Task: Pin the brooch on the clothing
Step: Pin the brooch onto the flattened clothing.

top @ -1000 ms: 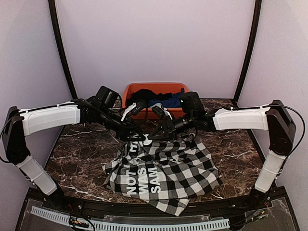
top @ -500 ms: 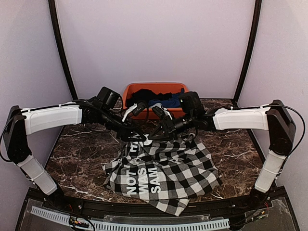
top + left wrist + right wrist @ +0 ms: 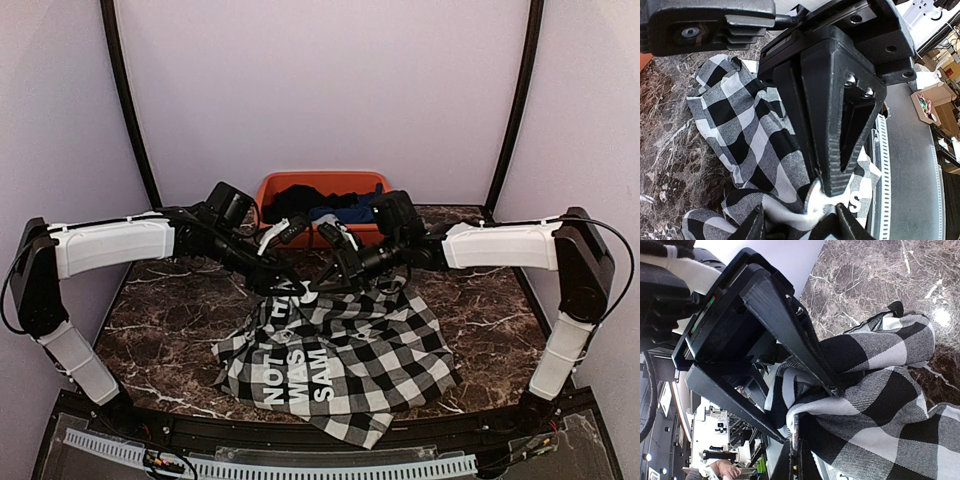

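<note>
The clothing (image 3: 340,350), a black-and-white check shirt with white block letters, lies on the marble, and its far edge is drawn up to both grippers. My left gripper (image 3: 294,287) comes in from the left. In the left wrist view its jaws (image 3: 797,222) stand part-way apart with a thick white fold of the clothing (image 3: 745,125) bunched between them. My right gripper (image 3: 313,287) meets it from the right. Its fingers (image 3: 832,170) are shut and their tips pinch the same fold. In the right wrist view the right gripper (image 3: 796,445) nips the cloth edge (image 3: 890,405). The brooch is hidden.
An orange bin (image 3: 268,190) stands at the back of the marble table (image 3: 170,300), holding a black garment (image 3: 298,197) and a blue garment (image 3: 347,212). A slotted rail (image 3: 270,466) runs along the near edge. Pale walls enclose three sides.
My left arm has edged slightly to the right, toward the right gripper. The right arm and the shirt have stayed as they were.
</note>
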